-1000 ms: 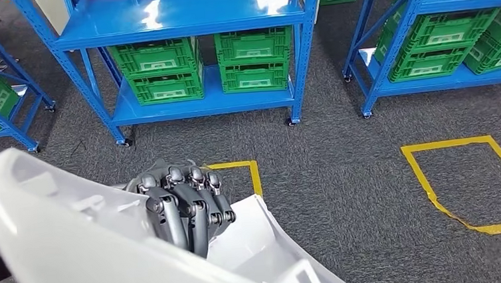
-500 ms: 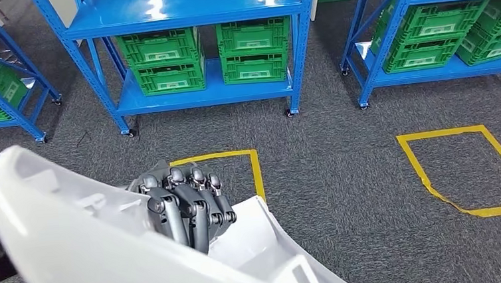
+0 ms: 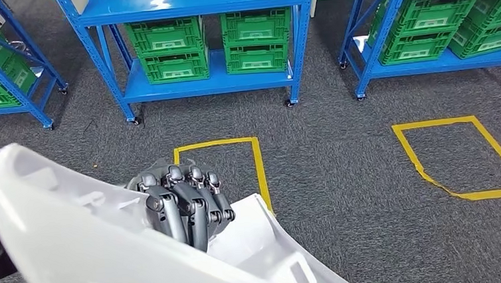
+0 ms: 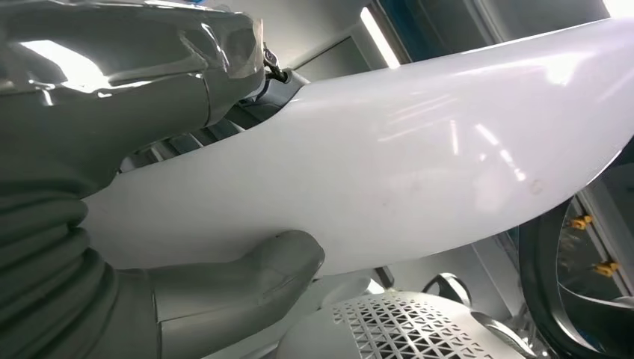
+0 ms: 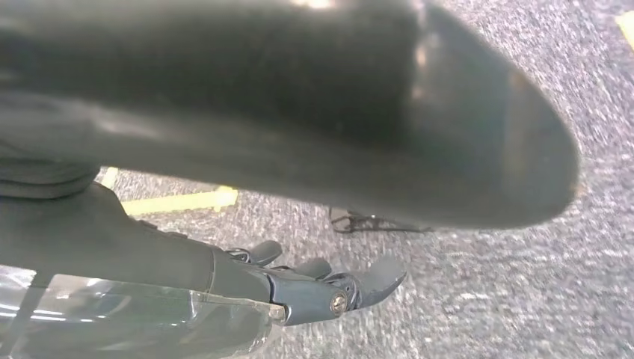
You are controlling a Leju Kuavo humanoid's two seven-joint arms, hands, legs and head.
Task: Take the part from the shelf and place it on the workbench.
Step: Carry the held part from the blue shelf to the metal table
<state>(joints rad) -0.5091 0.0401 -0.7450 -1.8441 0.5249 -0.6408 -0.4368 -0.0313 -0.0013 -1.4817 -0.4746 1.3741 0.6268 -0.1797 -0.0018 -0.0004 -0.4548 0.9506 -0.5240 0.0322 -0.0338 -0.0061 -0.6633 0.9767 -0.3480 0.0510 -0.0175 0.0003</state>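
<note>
The left hand clamps the white part (image 3: pixel 76 253); open carpet (image 3: pixel 345 195) lies ahead.

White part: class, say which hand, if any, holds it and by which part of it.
The left hand holds the white part: dark fingers curl over its upper edge and the thumb presses its smooth face. The right hand is open and does not hold it.
</note>
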